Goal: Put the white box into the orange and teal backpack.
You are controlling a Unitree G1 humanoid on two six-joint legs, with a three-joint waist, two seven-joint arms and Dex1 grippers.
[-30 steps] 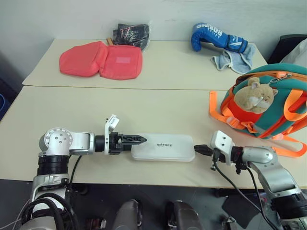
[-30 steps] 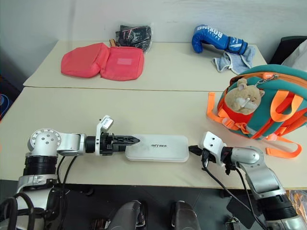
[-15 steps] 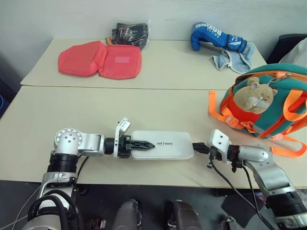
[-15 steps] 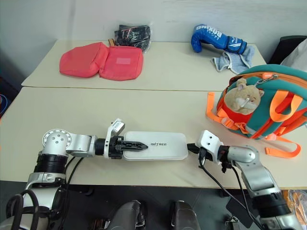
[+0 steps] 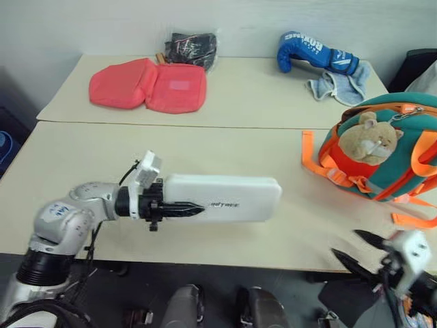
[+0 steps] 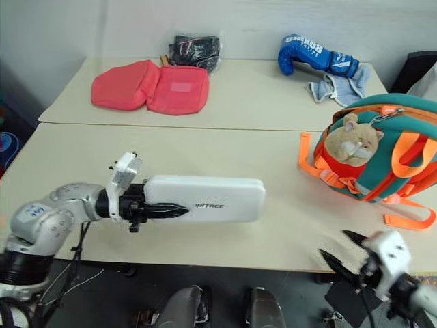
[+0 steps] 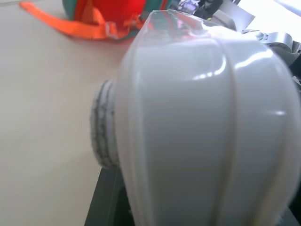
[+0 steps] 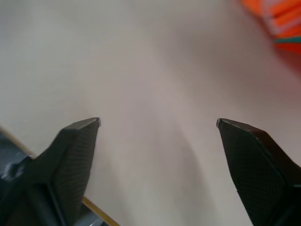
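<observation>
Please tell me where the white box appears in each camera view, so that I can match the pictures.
Left eye view: the white box, lower centre, its left end in the left gripper.
Right eye view: lower centre, left of the middle.
Left wrist view: very close, covering the right side.
Right wrist view: not in it.
Shared landmark: the orange and teal backpack, on the table to the box's right.

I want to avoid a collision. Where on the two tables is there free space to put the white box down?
Bare tabletop lies between the white box and the orange and teal backpack, and between the red pouch and the blue boxing glove. It is crowded around the backpack's orange straps and near the glove's grey cloth.
</observation>
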